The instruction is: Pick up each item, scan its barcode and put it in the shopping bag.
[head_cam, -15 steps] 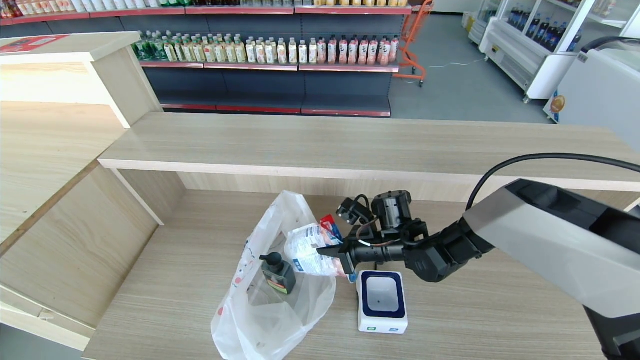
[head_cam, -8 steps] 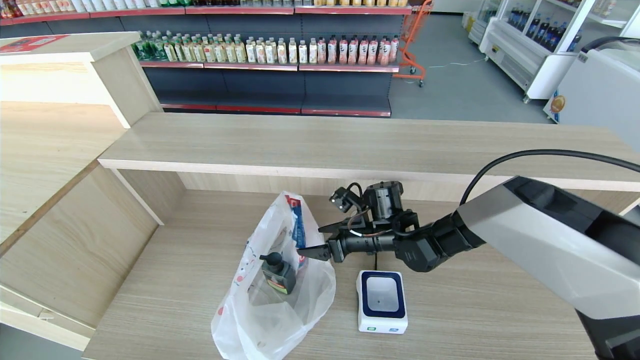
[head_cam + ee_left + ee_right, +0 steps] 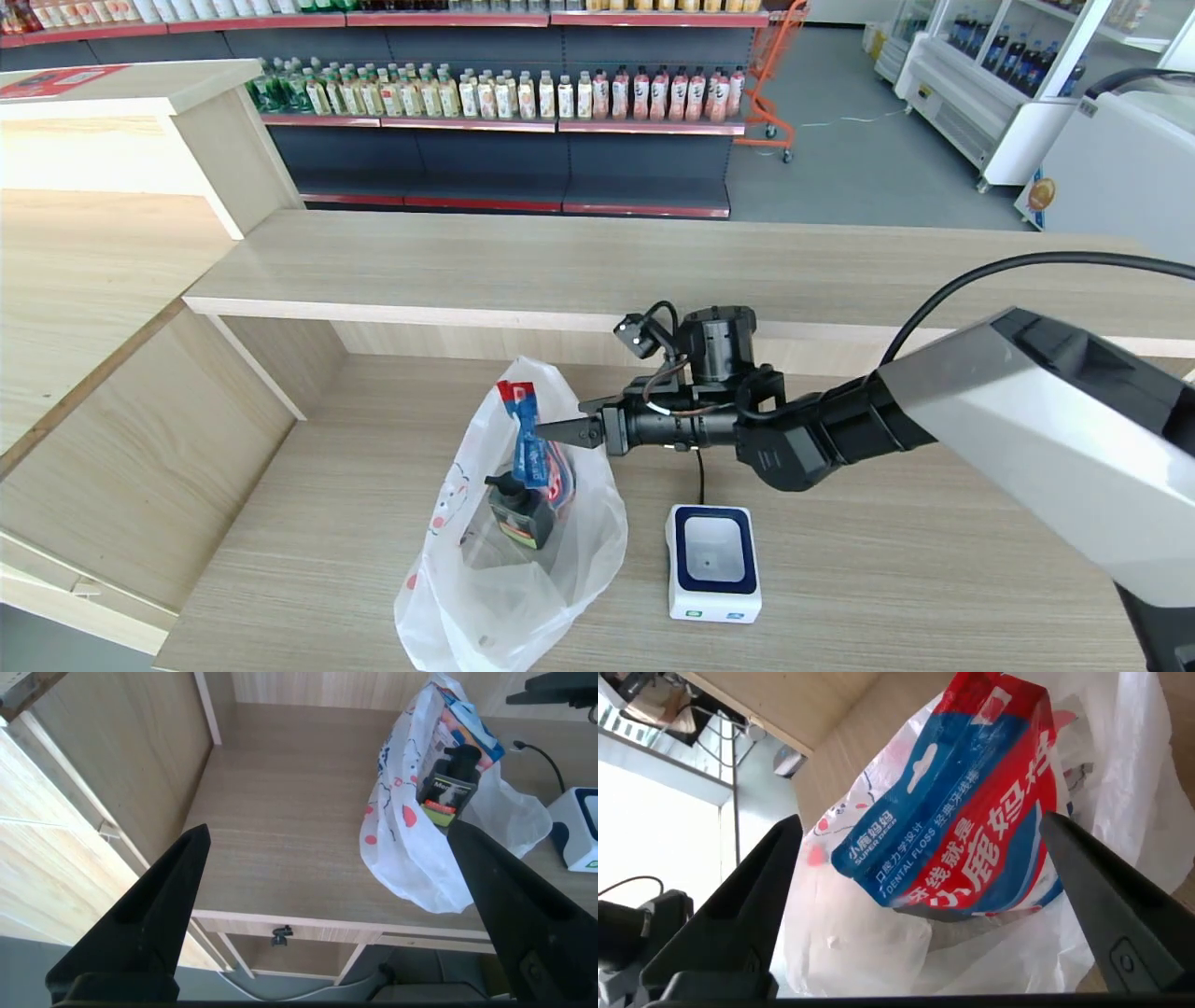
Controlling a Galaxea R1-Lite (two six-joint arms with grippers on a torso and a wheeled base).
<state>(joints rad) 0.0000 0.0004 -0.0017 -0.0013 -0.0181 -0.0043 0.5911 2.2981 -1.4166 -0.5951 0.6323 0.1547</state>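
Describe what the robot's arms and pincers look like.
The right arm has a boxy light-grey shell, then black rounded joints and a black ribbed tube. The right pincer is black, with two tapering pointed fingers. A small black camera with thin wires sits on its wrist, and a thick black cable arches over the arm. The left pincer has black wedge-shaped fingers.

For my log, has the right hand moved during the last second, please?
Yes: the right hand moved away from the scanner, farther back and leftward.
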